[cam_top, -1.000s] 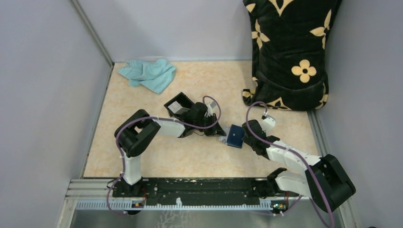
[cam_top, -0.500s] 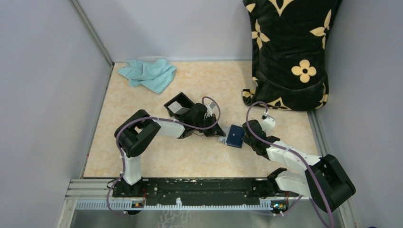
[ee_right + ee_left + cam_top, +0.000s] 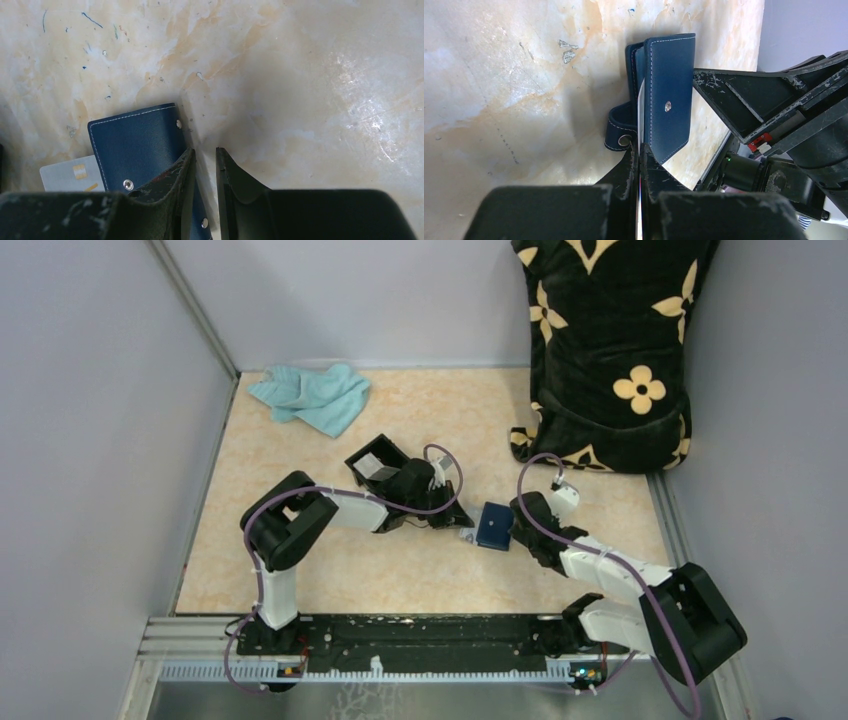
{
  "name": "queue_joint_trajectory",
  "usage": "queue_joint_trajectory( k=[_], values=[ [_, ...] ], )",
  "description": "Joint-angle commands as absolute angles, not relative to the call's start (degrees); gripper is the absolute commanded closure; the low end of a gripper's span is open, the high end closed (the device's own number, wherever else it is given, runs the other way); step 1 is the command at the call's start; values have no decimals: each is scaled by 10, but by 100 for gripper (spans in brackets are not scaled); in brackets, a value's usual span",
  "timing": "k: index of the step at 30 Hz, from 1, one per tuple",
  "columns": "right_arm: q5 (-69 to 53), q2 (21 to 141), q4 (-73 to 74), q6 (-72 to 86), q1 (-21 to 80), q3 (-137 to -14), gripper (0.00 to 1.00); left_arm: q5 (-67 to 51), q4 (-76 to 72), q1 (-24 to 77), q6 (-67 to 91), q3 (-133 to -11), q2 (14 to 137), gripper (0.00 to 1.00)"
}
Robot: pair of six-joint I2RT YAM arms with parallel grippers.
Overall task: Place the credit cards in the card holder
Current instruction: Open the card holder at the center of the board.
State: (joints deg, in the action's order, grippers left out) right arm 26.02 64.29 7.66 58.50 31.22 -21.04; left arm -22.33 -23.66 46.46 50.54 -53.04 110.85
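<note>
**Q:** State of the left jaws?
**A:** Clamped on a pale grey credit card [image 3: 67, 176], held edge-on. Its leading end sits inside the navy card holder [image 3: 135, 145].

**Q:** Right jaws?
**A:** Slightly open at the edge of the card holder on the opposite side, with only a narrow gap between them.

**Q:** Location of the card holder?
**A:** On the desk [image 3: 325, 75], between the two arms. Its closing tab [image 3: 616, 127] is unfastened, silver snap showing.

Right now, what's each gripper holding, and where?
Left gripper pinches a thin pale grey card by its near edge; right gripper holds nothing, slightly open at the navy-blue wallet's edge.
</note>
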Motion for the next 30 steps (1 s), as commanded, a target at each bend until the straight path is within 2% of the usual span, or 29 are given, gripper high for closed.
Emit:
queue_joint_trajectory(
  k=[1,15,30],
  values=[
    [251,655,65,581,305,-202,77,-207,-235,461,500,-521,1103,100],
    [249,665,59,579,305,-202,77,-173,-258,466,535,-494,1094,100],
    [247,685,48,571,305,-204,77,-201,-289,475,557,-511,1114,100]
  ],
)
